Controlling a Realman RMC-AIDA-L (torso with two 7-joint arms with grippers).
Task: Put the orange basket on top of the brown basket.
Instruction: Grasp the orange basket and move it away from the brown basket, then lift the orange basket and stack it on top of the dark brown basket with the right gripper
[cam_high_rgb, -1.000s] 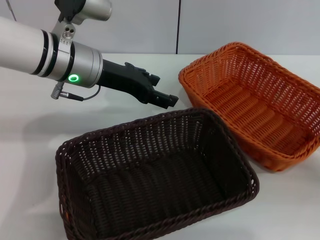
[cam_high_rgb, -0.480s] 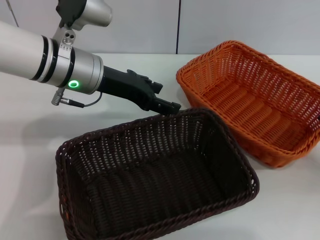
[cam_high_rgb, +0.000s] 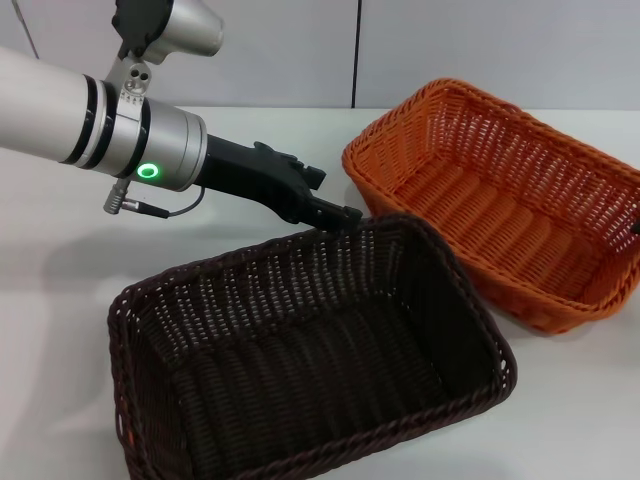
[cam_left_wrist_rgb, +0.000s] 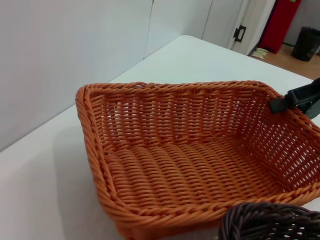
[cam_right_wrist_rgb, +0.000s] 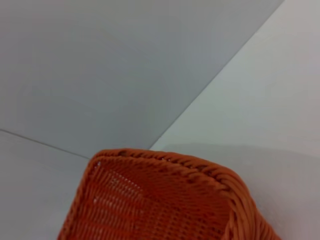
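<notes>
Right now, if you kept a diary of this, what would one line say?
orange basket: on table, beside brown basket, not stacked | left gripper: over brown basket's far rim | right gripper: at orange basket's rim

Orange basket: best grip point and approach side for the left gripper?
Probably the braided rim of the orange basket at its near corner, reached from the left gripper side. The walls slope outward and are open-weave, so a rim pinch, one finger inside, looks surest.

Even, bright overhead light washing the white worktop (cam_high_rgb: 60, 260), soft shadow lying under the left arm (cam_high_rgb: 90, 120), brown basket (cam_high_rgb: 300, 350) interior reading dark, orange basket (cam_right_wrist_rgb: 150, 200) showing slightly soft in the right wrist view, no glare.
</notes>
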